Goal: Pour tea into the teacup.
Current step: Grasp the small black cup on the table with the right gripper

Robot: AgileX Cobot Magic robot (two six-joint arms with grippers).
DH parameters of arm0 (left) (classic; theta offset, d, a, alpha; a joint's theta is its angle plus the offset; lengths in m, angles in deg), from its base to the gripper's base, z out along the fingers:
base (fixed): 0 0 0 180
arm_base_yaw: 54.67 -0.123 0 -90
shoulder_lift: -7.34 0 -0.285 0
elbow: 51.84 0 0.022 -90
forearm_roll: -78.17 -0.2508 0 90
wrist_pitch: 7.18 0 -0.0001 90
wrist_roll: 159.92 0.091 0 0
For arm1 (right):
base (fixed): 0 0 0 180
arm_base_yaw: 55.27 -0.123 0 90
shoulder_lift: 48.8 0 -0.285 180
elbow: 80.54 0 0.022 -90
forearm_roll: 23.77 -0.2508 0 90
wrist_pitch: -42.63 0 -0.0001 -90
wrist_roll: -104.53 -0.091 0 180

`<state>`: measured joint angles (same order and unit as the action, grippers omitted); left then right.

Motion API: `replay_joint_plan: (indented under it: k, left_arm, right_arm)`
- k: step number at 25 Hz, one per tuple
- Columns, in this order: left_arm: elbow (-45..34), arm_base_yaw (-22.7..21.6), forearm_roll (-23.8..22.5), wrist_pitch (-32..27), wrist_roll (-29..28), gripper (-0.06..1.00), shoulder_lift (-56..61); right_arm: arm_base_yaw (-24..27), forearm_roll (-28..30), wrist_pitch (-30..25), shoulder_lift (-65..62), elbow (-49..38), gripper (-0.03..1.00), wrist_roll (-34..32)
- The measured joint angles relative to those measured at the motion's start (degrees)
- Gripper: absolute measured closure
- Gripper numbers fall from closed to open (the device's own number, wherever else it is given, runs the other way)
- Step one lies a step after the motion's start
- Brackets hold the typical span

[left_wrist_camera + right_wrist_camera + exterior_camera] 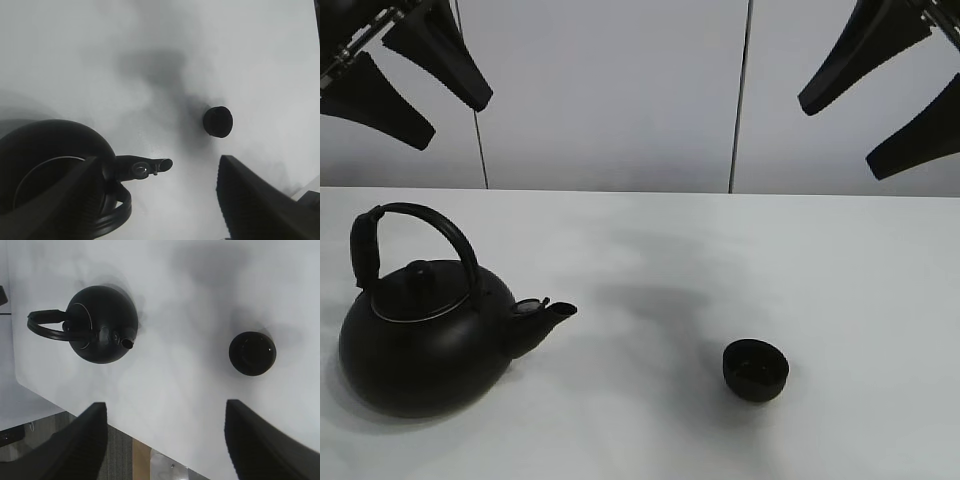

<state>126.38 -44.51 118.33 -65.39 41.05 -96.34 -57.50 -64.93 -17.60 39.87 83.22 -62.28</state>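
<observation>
I judge the job to be at its very start: nothing is gripped, and reaching for the teacup is the step in hand. In the high view the big round black metal kettle with an arched handle (420, 345) sits at about 8 o'clock on the white tabletop (650, 250). Its lid is on and its short spout (552, 313) points toward 3 o'clock. The small round black handleless teacup (756, 370) stands upright at about 5 o'clock, well apart from the kettle and roughly in line with the spout.

My left gripper (455, 123) hangs high at 11 o'clock, above and behind the kettle. Its jaws are spread wide, with nothing between them and touching nothing. My right gripper (842, 138) hangs at 1 o'clock with its jaws also parted, and it is empty and clear of the table.

The next move, as I read it, belongs to the right arm. It should come down over the teacup and close squarely across it. The kettle looks heavy, so an off-centre hold could let it swing. The cup is small, so the spout must end up right over it before I tilt.
</observation>
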Motion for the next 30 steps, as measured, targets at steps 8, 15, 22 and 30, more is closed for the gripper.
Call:
replay_joint_plan:
  k: [8, 15, 22, 30]
  left_arm:
    - [0.0, 0.0, 0.0, 0.0, 0.0, 0.47, 0.0]
    - [0.0, 0.0, 0.0, 0.0, 0.0, 0.47, 0.0]
    - [0.0, 0.0, 0.0, 0.1, 0.0, 0.47, 0.0]
    - [0.0, 0.0, 0.0, 0.2, 0.2, 0.47, 0.0]
  right_arm:
    - [0.0, 0.0, -0.3, 0.0, 0.0, 0.5, 0.4]
    - [0.0, 1.0, -8.4, 0.0, 5.1, 0.5, 6.3]
    - [-9.5, 11.1, -9.4, 0.4, 11.5, 0.46, 8.6]
    - [-18.5, 25.2, -9.4, 8.0, 11.8, 0.4, 1.1]
